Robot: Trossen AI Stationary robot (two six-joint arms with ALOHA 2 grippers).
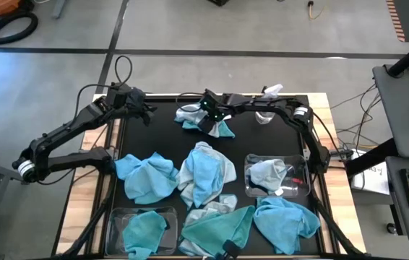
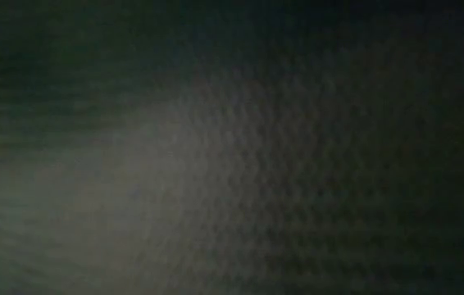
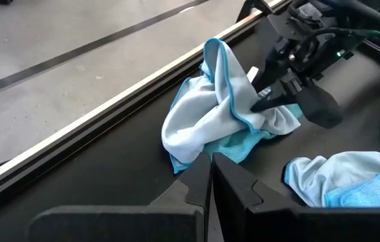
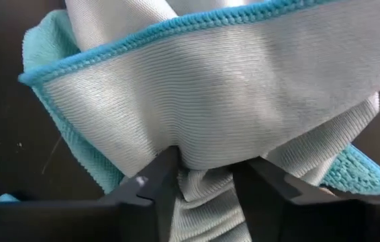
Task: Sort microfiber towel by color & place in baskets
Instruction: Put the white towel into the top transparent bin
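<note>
A pale whitish-blue microfiber towel with a bright teal stitched hem (image 3: 207,111) sits bunched at the far middle of the black tabletop (image 1: 161,126), draped partly over a teal cloth (image 3: 233,144) beneath it. The right gripper (image 4: 200,178) has its 2 dark fingers pinched on a fold of the pale towel; the right wrist view shows cloth pleated between them, so the grasp looks taken near the middle of the bundle, probably to lift the pale towel clear of the teal one under it.

Nearer the front edge lie more soft cloths: a sky-blue one (image 1: 145,177) at the left, a pale and blue crumpled pair (image 1: 206,173) in the middle, a teal one (image 1: 219,230) and a sky-blue one (image 1: 285,220) toward the front right. The 2 clear rectangular plastic baskets already hold cloths: the front-left basket (image 1: 114,217) has a teal towel (image 1: 145,232) in it, and the right-hand basket (image 1: 251,160) holds a pale one (image 1: 268,173). On that showing, the pinched pale towel belongs in the right-hand basket.

The left gripper (image 3: 210,176) waits near the far left corner of the table, its fingers closed together on nothing, aimed toward the bundle. A clear spray bottle (image 1: 266,115) stands near the far right of the table. The low view is dark and shows nothing usable.
</note>
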